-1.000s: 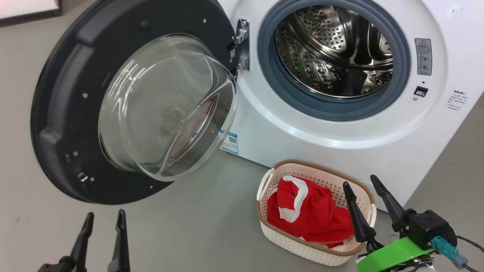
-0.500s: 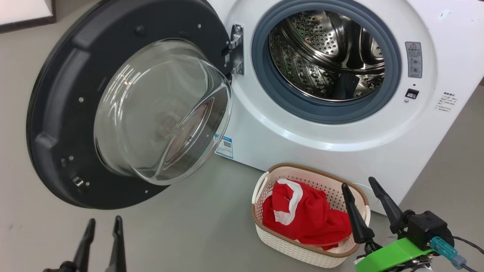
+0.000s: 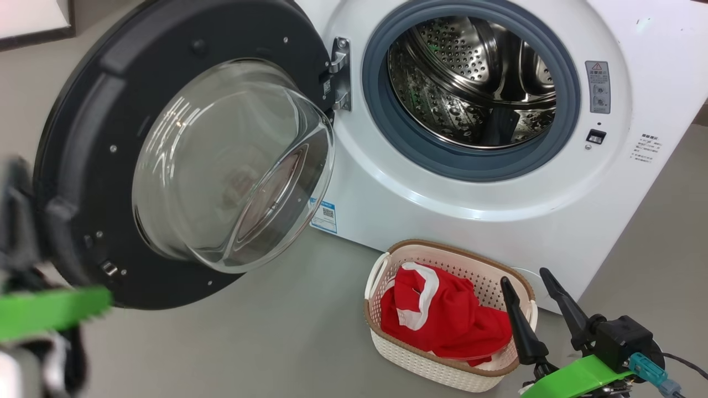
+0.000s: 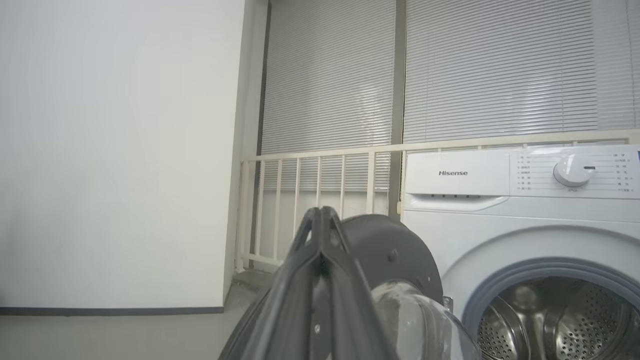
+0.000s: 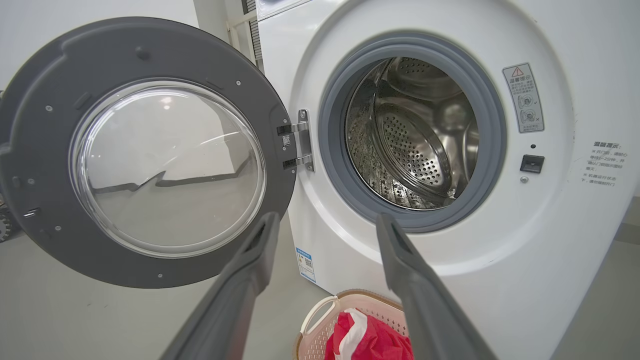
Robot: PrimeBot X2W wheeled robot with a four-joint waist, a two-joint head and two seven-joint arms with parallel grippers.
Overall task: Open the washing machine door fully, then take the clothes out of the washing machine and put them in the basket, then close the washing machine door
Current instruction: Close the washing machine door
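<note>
The washing machine (image 3: pixel 442 210) stands with its door (image 3: pixel 83 138) swung wide to the left, the glass bowl facing me. Its steel drum (image 3: pixel 470 83) holds no cloth that I can see. The red and white clothes (image 3: pixel 442 315) lie in the basket (image 3: pixel 448 244) on the floor before the machine. My right gripper (image 3: pixel 524 277) is open, just right of the basket with nothing between its fingers. The right wrist view has this gripper (image 5: pixel 327 220) above the clothes (image 5: pixel 370 340). My left gripper (image 4: pixel 321 212) is shut and empty, with the door (image 4: pixel 395 250) behind it. The left arm's green bracket (image 3: pixel 50 309) is blurred beside the door's outer edge.
Grey floor (image 3: pixel 276 331) lies between the door and the basket. A white wall (image 4: pixel 115 150) and a pale railing (image 4: pixel 320 170) before window blinds stand to the left of the machine. A dark-edged skirting (image 3: pixel 33 27) runs at the far left.
My left gripper has shut and risen from the lower edge of the head view to the door's left edge. The camera has drifted slightly. The right gripper, clothes and basket stay as they were.
</note>
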